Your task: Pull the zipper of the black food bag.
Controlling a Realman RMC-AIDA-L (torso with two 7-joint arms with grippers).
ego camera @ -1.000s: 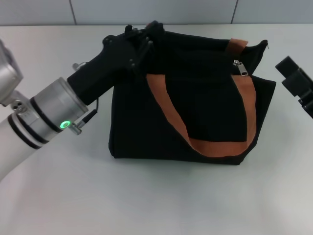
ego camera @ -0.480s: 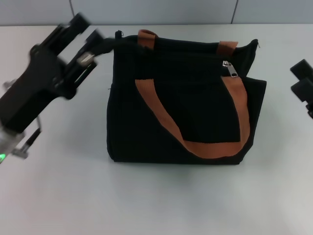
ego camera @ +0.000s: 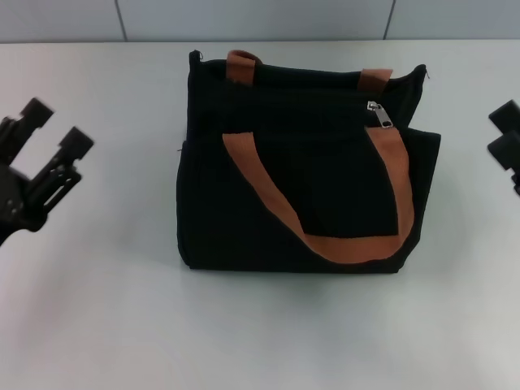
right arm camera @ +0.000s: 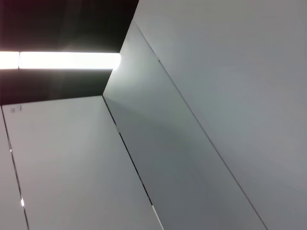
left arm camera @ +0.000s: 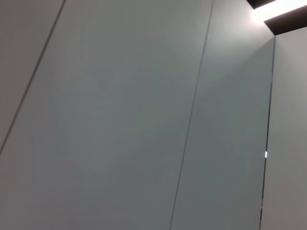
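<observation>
The black left gripper (ego camera: 50,140) hangs low over the white counter (ego camera: 244,325), fingers spread and holding nothing. Well to its right stands the boxy black fabric food bag (ego camera: 301,162) with orange-brown straps. Its small silver zipper (ego camera: 380,115) is at the bag's far top. The right gripper (ego camera: 505,134) is off to the right of the bag; I cannot tell its state.

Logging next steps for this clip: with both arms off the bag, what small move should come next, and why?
Probably bring both grippers back to the near side, in front of the bag. The pull sits at the right end of the bag top, nearer the right gripper, and nothing holds it. The left gripper is open, well off to the bag's left. Both wrist views show only wall, dark ceiling and a bright light.
</observation>
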